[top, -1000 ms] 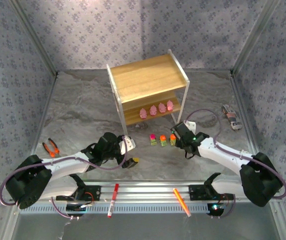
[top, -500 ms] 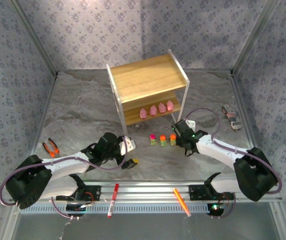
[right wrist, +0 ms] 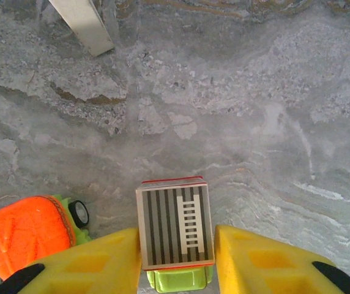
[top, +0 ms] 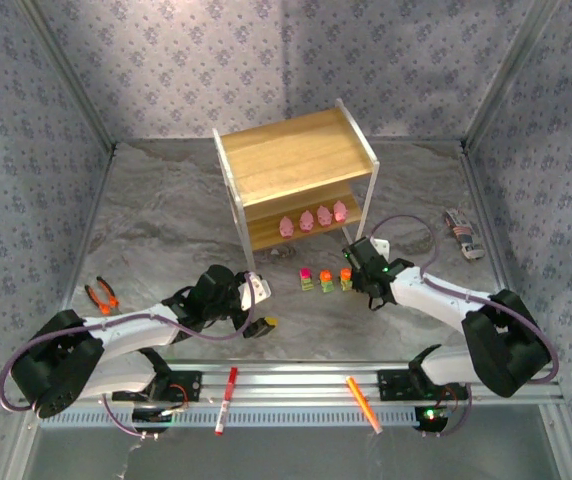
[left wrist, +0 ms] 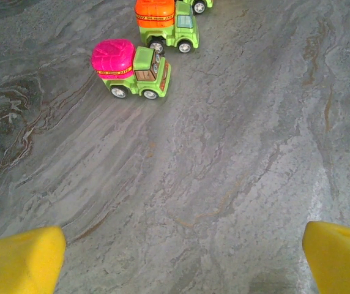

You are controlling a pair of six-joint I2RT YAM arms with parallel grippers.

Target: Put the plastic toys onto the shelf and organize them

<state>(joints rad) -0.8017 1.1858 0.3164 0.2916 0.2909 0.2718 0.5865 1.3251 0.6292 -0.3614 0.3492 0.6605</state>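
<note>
Near the front, the left gripper (left wrist: 181,257) is wide open and holds nothing. A little past it on the table (left wrist: 236,153) stand a pink-top truck (left wrist: 132,70) and an orange-top truck (left wrist: 166,24), close together. To the right, the right gripper (right wrist: 178,248) is closed snug on a striped-top truck (right wrist: 175,223), with one yellow finger on each side. Farther back is the shelf (top: 296,160). Four pink figures (top: 313,218) sit in a row on its low board.
</note>
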